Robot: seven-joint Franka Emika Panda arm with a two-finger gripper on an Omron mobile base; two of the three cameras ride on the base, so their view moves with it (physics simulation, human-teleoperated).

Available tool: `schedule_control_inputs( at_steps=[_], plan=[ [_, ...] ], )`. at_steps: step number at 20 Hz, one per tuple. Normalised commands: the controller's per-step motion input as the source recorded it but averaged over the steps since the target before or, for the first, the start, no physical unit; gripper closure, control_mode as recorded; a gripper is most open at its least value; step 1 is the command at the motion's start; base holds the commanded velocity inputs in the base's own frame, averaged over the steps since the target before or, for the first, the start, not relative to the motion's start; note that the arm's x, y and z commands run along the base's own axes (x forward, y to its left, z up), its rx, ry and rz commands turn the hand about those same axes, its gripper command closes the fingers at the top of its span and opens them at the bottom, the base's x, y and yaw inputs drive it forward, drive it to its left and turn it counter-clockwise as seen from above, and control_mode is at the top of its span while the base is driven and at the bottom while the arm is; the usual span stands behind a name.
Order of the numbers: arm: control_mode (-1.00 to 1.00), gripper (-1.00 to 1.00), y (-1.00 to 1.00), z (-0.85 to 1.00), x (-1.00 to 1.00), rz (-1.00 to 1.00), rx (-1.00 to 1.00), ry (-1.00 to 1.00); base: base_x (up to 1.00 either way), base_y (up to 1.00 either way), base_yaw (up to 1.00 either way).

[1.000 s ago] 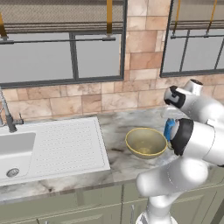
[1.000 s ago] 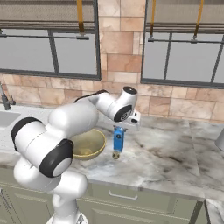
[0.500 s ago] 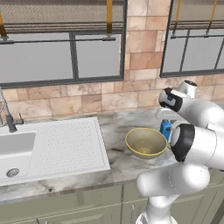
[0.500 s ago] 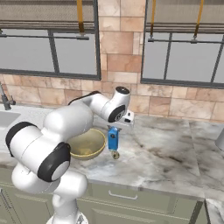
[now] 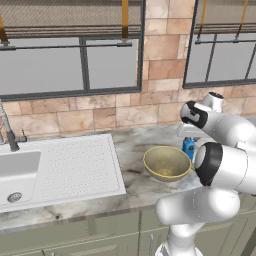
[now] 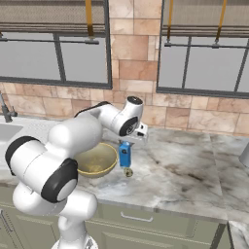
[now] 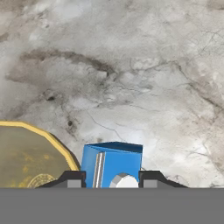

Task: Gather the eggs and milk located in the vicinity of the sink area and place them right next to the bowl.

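Milk [image 7: 113, 164] between gripper [image 7: 112, 178] fingertips

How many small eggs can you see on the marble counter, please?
1: a small pale egg lies on the counter just in front of the blue milk carton; others may be hidden.

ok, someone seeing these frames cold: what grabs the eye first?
The bulky white arm, curled over the marble counter with its gripper shut on the blue milk carton. The carton sits just right of the wide olive bowl; in the right base view a small pale egg lies on the counter just in front of it. Far left, the white sink with its ribbed drainboard.
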Motion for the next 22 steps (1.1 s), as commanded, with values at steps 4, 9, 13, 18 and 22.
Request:
schedule_control_inputs(
  at_steps=[4,9,13,18,22],
  plan=[
    [-1.0,1.0,0.15,0.0,0.0,0.0,0.0,0.07,0.0,0.0,0.0],
    [-1.0,1.0,0.11,0.0,0.0,0.0,0.0,0.06,0.0,0.0,0.0],
    [-1.0,1.0,0.09,0.0,0.0,0.0,0.0,0.04,0.0,0.0,0.0],
    [-1.0,1.0,0.04,0.0,0.0,0.0,0.0,0.0,0.0,0.0,0.0],
    [-1.0,-1.0,0.0,0.0,-0.08,0.0,0.0,-0.02,0.0,0.0,0.0]
  ],
)
